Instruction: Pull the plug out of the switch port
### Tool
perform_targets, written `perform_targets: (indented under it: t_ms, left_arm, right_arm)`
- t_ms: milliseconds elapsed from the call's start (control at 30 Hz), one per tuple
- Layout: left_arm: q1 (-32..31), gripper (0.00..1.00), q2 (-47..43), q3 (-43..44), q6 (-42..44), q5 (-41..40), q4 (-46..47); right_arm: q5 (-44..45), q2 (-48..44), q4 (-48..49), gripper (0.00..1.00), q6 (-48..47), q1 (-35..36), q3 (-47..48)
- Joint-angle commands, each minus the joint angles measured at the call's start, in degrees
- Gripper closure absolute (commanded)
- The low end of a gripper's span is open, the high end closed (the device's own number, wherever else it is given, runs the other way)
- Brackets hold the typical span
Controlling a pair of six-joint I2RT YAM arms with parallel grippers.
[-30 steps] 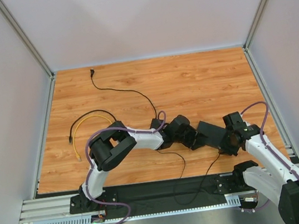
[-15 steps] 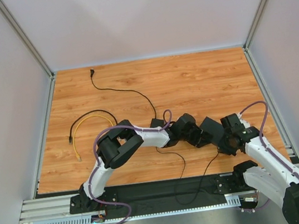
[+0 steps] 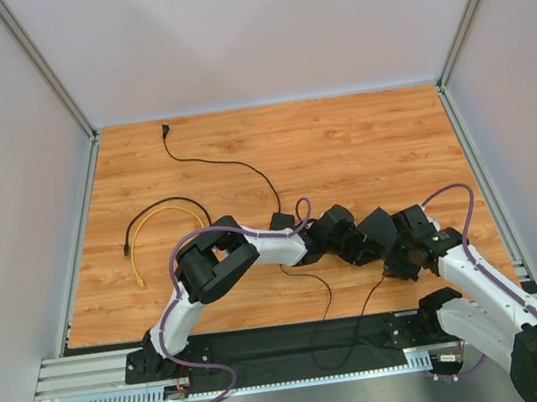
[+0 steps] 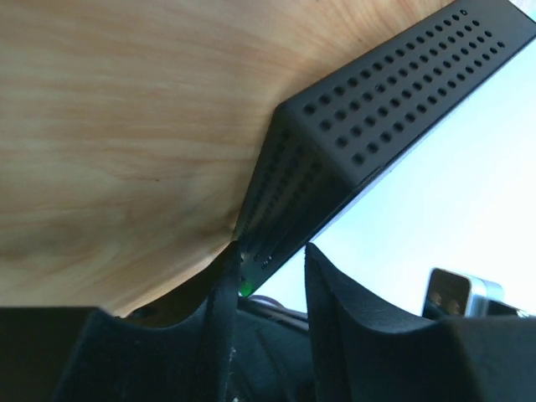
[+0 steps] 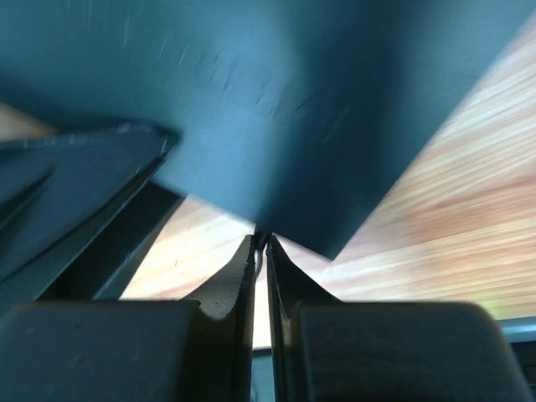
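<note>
The switch (image 3: 379, 226) is a flat black box, tilted up off the wood between my two grippers. In the left wrist view its perforated side (image 4: 394, 92) runs down to a corner with a green light that sits between my fingers. My left gripper (image 4: 268, 255) is part open around that corner and shows in the top view (image 3: 354, 242). In the right wrist view the switch's flat face (image 5: 251, 100) fills the top. My right gripper (image 5: 260, 241) is almost fully shut on the thin plug end (image 5: 261, 248) just under the switch's edge. It shows in the top view (image 3: 402, 264).
A thin black cable (image 3: 369, 299) runs from the right gripper down to the front rail. A small black adapter brick (image 3: 280, 222) with thin cables lies by the left arm. A yellow cable (image 3: 164, 214) and a black one (image 3: 153, 206) curl at the left.
The left gripper has moved right. The right gripper has shifted left, staying at the switch's near edge.
</note>
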Motion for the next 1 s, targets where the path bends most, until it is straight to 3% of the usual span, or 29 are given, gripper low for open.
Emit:
perform_targets:
  t_ms: [0,367,467,633,667,767,967]
  left_arm:
    - [0.05,0.59,-0.57,-0.73,-4.38,-0.12,4.14]
    - [0.58,0.60,-3.03,-3.10,-2.45,2.61,6.43]
    - [0.58,0.57,-4.44,-4.06,-1.84,2.79,6.26]
    - [1.02,0.42,-5.58,-4.86,-0.17,5.50,6.35]
    - [1.10,0.39,-5.84,-5.21,0.18,6.73,6.18]
    - [1.37,0.29,-7.60,-6.88,3.08,8.49,5.13]
    - [2.33,0.30,-11.90,-10.21,11.59,11.84,2.23]
  right_arm:
    - [-10.17,-0.08,-1.10,1.00,-1.22,1.02,-0.99]
    - [-7.54,-3.50,-3.40,1.00,-2.00,0.93,0.77]
    - [-8.33,-5.53,-4.10,1.00,-2.54,0.93,2.26]
    - [-4.38,-4.56,-7.44,1.00,-1.84,0.93,3.32]
    - [-4.03,-4.74,-7.79,0.98,-1.75,0.93,3.32]
    - [-3.32,-4.48,-8.76,0.77,-1.04,0.93,3.67]
    - [-1.83,-3.42,-11.83,0.66,0.27,0.93,5.51]
